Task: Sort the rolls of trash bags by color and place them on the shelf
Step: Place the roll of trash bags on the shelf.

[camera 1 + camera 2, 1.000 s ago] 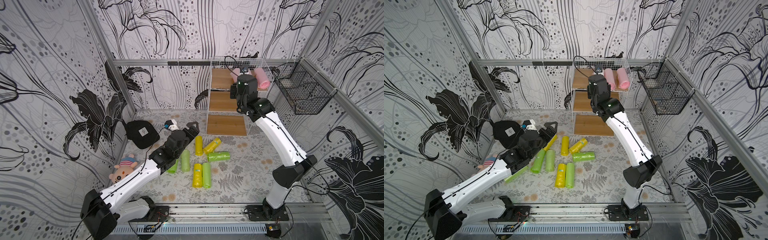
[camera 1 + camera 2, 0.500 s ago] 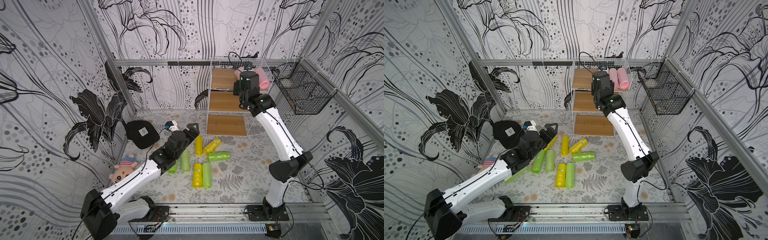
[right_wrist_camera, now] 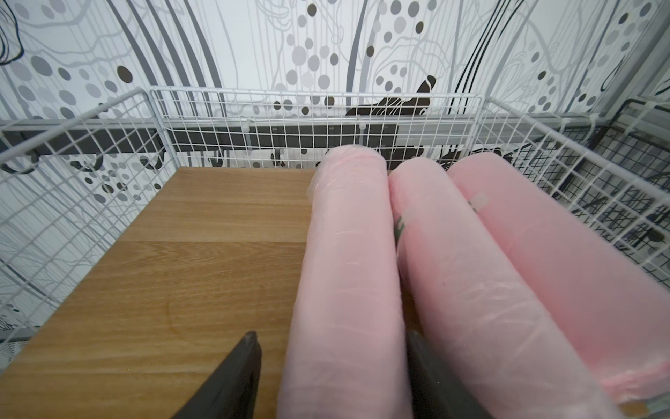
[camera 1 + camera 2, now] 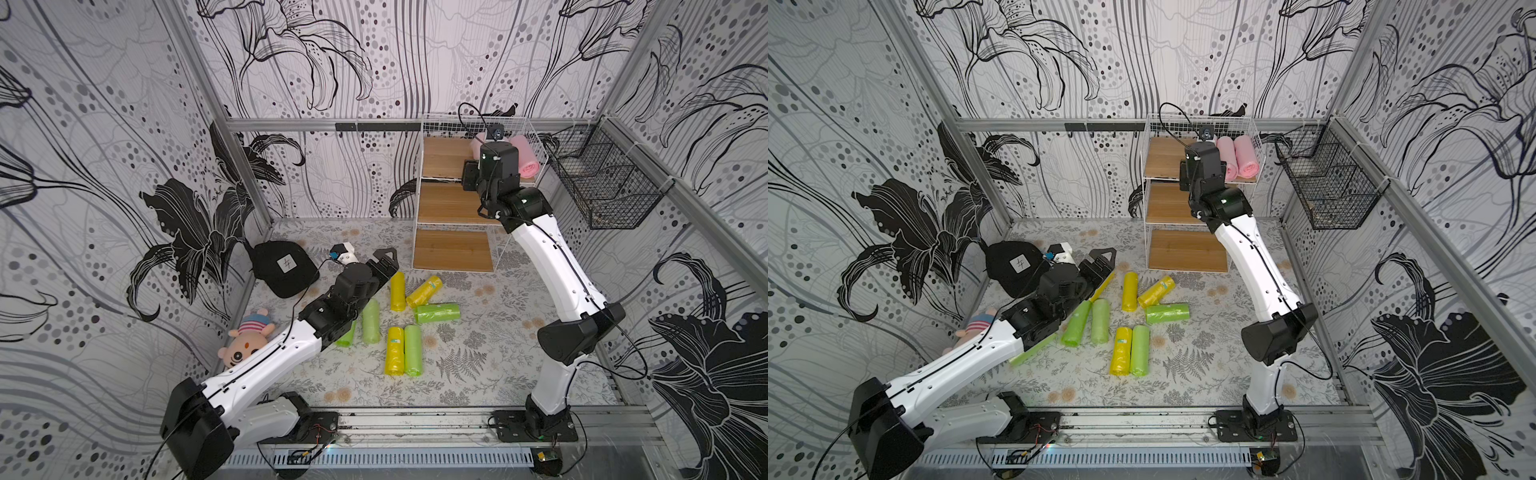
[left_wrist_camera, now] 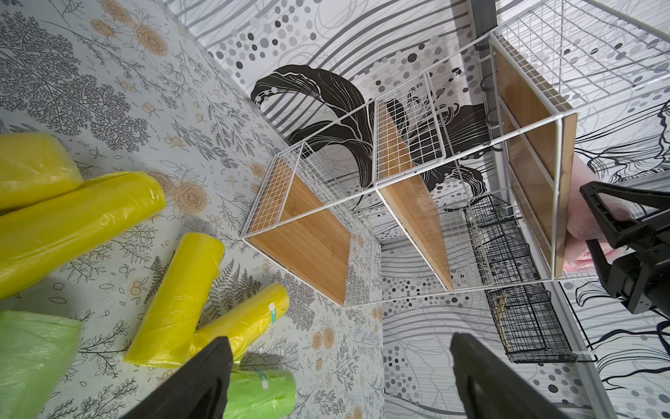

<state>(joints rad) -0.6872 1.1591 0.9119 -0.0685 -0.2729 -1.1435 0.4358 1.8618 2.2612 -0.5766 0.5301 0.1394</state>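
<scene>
**Three pink rolls on the top tier, the rest on the floor**

From where I stood, the right gripper (image 3: 331,335) was up at the top board of the shelf (image 4: 446,205); its two dark fingers (image 3: 239,370) stood apart on either side of the nearest pink roll (image 3: 348,254); a strip of bare wood showed between one finger and the plastic, so it straddled the roll rather than squeezed it. That roll lay flat on the board, lengthwise toward the rear wire grid; the middle pink roll (image 3: 453,283) lay touching it, and the far pink roll (image 3: 565,261) lay beyond that, against the wire side.

The left gripper (image 5: 340,339) hung well above the patterned floor, jaws spread wide with nothing between them; it pointed toward the foot of the shelf.

The other rolls lay loose on the floor in front of the shelf; a yellow roll (image 4: 397,291) lay just beside the left gripper, and a labelled yellow roll (image 4: 424,285) slanted against it; a crosswise green roll (image 4: 438,313) lay near both; closer to the rail, a yellow-and-green pair (image 4: 404,351) lay side by side, touching; two more green rolls (image 4: 371,321) lay partly under the left arm.

A striped plush doll (image 4: 245,340) sat by the left wall, near a black cap (image 4: 282,266); a black wire basket (image 4: 602,183) hung on the right wall beside the shelf.
</scene>
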